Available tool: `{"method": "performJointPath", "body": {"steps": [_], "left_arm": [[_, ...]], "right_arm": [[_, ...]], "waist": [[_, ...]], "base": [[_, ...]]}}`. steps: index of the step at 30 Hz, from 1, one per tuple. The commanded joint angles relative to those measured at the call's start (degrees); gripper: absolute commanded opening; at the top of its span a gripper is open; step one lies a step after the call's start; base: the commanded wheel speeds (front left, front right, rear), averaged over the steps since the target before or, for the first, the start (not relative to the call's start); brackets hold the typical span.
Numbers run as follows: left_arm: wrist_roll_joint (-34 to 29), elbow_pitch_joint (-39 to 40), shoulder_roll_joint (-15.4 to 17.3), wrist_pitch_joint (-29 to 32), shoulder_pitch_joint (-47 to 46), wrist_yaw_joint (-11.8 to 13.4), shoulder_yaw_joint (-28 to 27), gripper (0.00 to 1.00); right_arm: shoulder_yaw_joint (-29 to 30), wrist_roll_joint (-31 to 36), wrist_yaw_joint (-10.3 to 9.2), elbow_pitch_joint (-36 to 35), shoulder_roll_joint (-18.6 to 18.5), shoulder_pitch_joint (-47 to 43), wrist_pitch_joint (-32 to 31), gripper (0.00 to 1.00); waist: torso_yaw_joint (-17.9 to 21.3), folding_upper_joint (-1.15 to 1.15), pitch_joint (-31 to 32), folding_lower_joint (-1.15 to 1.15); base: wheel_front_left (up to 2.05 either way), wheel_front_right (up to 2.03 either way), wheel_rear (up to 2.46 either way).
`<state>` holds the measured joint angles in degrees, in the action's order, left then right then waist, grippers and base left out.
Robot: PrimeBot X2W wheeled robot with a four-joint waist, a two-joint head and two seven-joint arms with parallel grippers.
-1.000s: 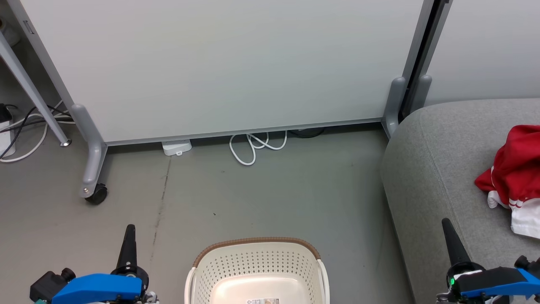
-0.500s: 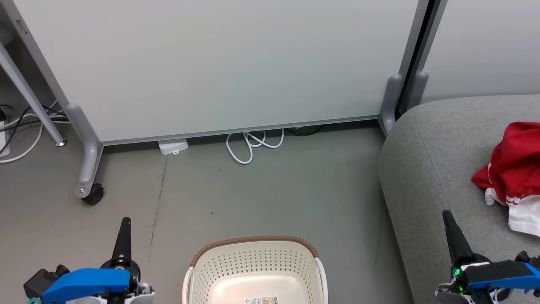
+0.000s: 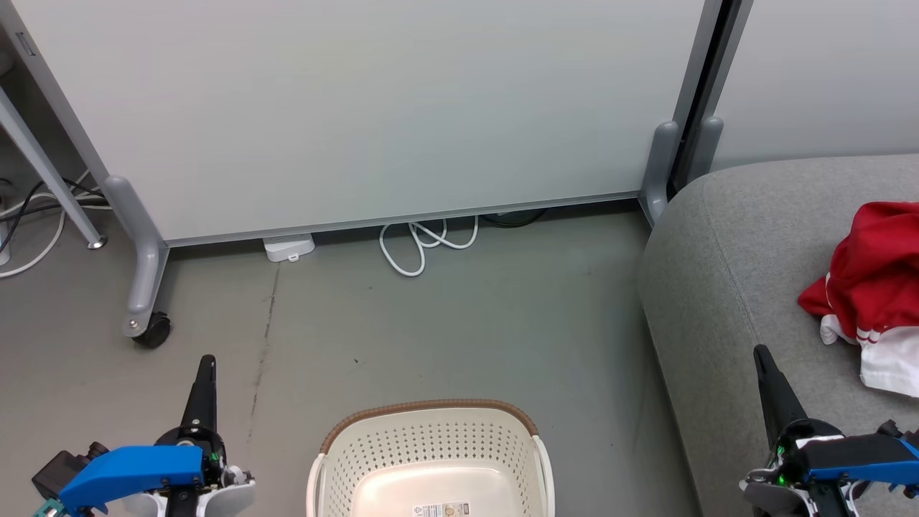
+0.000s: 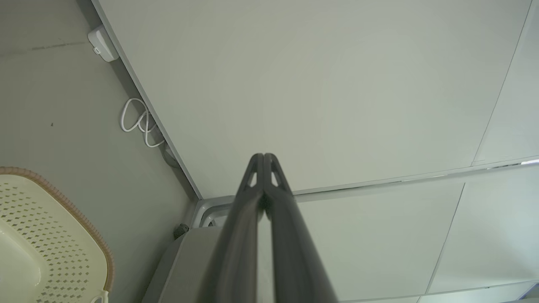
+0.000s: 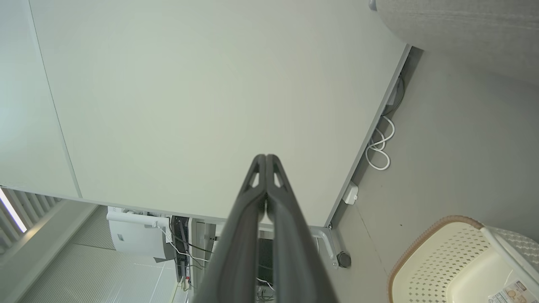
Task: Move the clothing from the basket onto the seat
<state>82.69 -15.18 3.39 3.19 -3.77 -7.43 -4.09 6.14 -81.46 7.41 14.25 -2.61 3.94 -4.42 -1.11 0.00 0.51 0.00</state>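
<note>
Clothing (image 3: pixel 872 287) lay on seat (image 3: pixel 718 287), ahead-right of right gripper (image 3: pixel 760 353); it and left gripper (image 3: pixel 207 360) were clenched, empty.

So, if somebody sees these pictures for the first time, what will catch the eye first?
First comes the bright red clothing with white trim, lying crumpled on the grey seat at the right of the head view. Next, the cream basket at bottom centre on the floor, its visible inside bare except a label.
</note>
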Motion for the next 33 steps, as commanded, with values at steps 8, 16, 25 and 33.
{"method": "performJointPath", "body": {"steps": [8,16,25,33], "left_arm": [[4.1,0.7,0.1,1.3,-1.7,-0.1,-0.9,0.00],[7.2,1.0,0.0,2.2,-2.4,-0.1,-1.5,0.00],[10.5,1.3,0.0,3.1,-2.8,-0.1,-2.1,0.00],[10.2,1.3,-0.1,3.1,-2.7,-0.1,-2.1,0.00]], "right_arm": [[0.3,-4.5,0.13,-0.3,-0.4,1.7,-1.0,0.00],[0.4,-7.8,0.14,-0.3,-0.4,2.1,-1.6,0.00],[0.5,-11.3,0.14,-0.3,-0.4,2.8,-2.3,0.00],[0.4,-11.0,0.14,-0.3,-0.4,2.7,-2.2,0.00]], "waist": [[0.4,0.00,-0.2,0.00],[0.7,0.00,-0.4,0.00],[1.1,0.00,-0.7,0.00],[1.1,0.00,-0.7,0.00]], "base": [[0.00,0.00,0.00],[0.00,0.00,0.00],[0.00,0.00,0.00],[0.00,0.00,0.00]]}}
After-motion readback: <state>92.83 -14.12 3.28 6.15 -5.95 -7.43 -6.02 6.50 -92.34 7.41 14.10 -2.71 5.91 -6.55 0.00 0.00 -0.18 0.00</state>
